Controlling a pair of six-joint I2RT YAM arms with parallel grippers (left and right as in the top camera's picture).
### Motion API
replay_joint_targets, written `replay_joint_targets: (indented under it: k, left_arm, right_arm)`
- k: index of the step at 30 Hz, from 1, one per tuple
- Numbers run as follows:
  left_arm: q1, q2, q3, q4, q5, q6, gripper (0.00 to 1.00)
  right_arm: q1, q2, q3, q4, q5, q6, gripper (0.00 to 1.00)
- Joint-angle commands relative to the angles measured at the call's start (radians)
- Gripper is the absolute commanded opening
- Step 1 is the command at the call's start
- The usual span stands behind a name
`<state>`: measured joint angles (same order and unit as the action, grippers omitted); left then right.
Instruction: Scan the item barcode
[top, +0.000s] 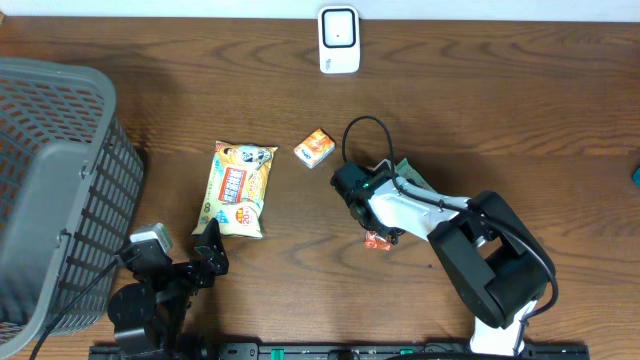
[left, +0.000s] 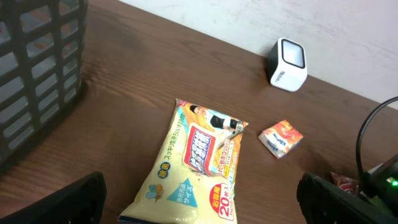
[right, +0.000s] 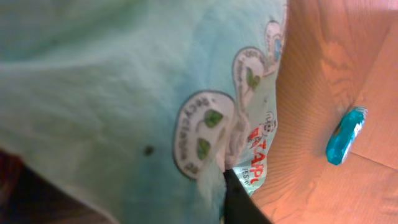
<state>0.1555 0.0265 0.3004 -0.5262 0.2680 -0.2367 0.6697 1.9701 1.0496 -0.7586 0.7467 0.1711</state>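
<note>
The right fingers (right: 239, 199) are pinched shut on an edge of the green packet (right: 124, 93). The packet sits low over the desk (top: 500, 110), well in front of the scanner (top: 338, 40) and a little to its right. The grasp seems made. Carrying the packet to the scanner and showing its barcode remain. The left fingers (left: 74, 199) stand wide, holding nothing.

Pale green packet (right: 112, 74), white scanner (top: 339, 40) well apart
</note>
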Motion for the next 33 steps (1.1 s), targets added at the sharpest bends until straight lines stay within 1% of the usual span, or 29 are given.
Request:
replay_joint_targets:
  k: [1,3,6,8,10,11,12,13,16,18,20,24,28,33]
  left_arm:
    - [0.002,-0.003,-0.002,0.003,0.012,-0.005,0.98]
    - [0.002,-0.003,-0.002,0.003,0.012,-0.005,0.98]
    - [0.002,-0.003,-0.002,0.003,0.012,-0.005,0.98]
    - [0.002,-0.003,-0.002,0.003,0.012,-0.005,0.98]
    - [0.002,-0.003,-0.002,0.003,0.012,-0.005,0.98]
    - [0.002,-0.003,-0.002,0.003,0.012,-0.005,0.98]
    - [0.002,-0.003,-0.002,0.003,0.012,-0.005,0.98]
    - [0.002,-0.003,-0.002,0.003,0.012,-0.005,0.98]
    - [0.002,-0.003,-0.002,0.003,0.012,-0.005,0.98]
    - [0.002,-0.003,-0.002,0.003,0.012,-0.005,0.98]
    - [0.002,-0.003,-0.002,0.003,0.012,-0.005,0.98]
    - [0.002,-0.003,-0.002,0.003,0.012,-0.005,0.98]
    - [0.002,-0.003,-0.002,0.003,0.012,-0.005,0.98]
    - [0.002,-0.003,-0.002,0.003,0.012,-0.005,0.98]
  right_arm:
    - [-0.024,0.007,0.000,0.003,-0.372,-0.039,0.01]
    - [-0.054,-0.050,0.018,0.000,-0.531,-0.114,0.01]
    - [-0.114,-0.159,0.033,-0.040,-0.809,-0.273,0.01]
    - [-0.182,-0.240,0.033,-0.090,-1.073,-0.435,0.01]
    - [-0.249,-0.287,0.033,-0.135,-1.275,-0.542,0.01]
    - [-0.274,-0.299,0.033,-0.151,-1.342,-0.577,0.01]
    - [-0.327,-0.317,0.033,-0.200,-1.487,-0.658,0.01]
    - [-0.341,-0.320,0.033,-0.217,-1.533,-0.693,0.01]
    - [-0.398,-0.323,0.033,-0.382,-1.773,-0.982,0.01]
    - [-0.408,-0.323,0.033,-0.476,-1.854,-1.125,0.01]
    - [-0.407,-0.323,0.033,-0.549,-1.886,-1.210,0.01]
    - [-0.406,-0.323,0.033,-0.618,-1.886,-1.271,0.01]
    - [-0.406,-0.323,0.033,-0.649,-1.886,-1.334,0.01]
    - [-0.406,-0.323,0.033,-0.649,-1.886,-1.336,0.01]
